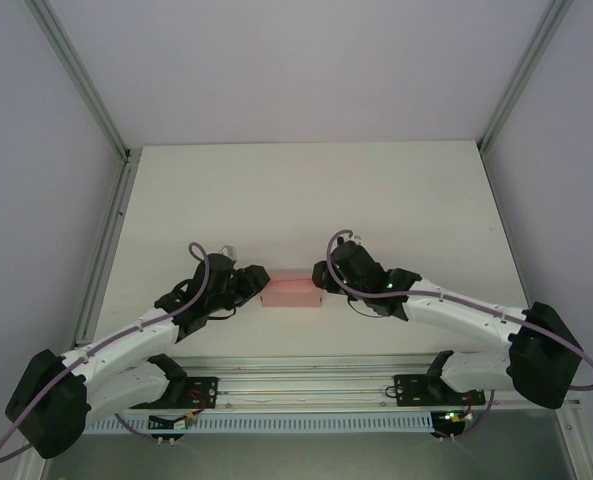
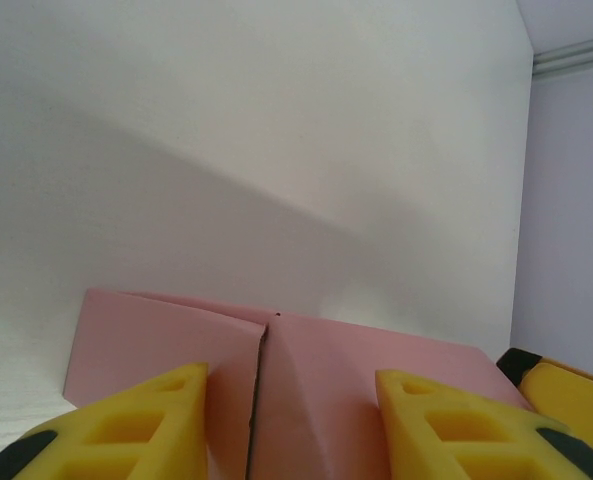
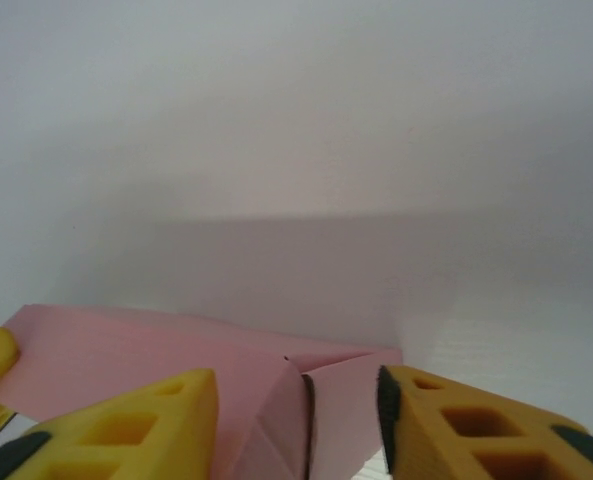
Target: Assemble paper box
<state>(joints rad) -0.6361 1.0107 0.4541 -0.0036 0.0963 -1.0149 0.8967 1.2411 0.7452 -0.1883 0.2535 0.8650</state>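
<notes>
The left end effector [image 2: 291,375] meets the 9 o'clock end of the paper box [image 1: 291,291], fingers apart astride its seam. The box lies mid-bench [image 1: 276,190], toward 6 o'clock. The right end effector [image 3: 296,375], fingers also apart, meets the 3 o'clock end. We recommend pressing both ends evenly, so the flaps seat without buckling

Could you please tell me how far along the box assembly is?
Done: the pink box stands folded up on the table. In hand: the left gripper and right gripper sit at its ends. Remaining: the end seams show dark gaps, likely needing tucking.
</notes>
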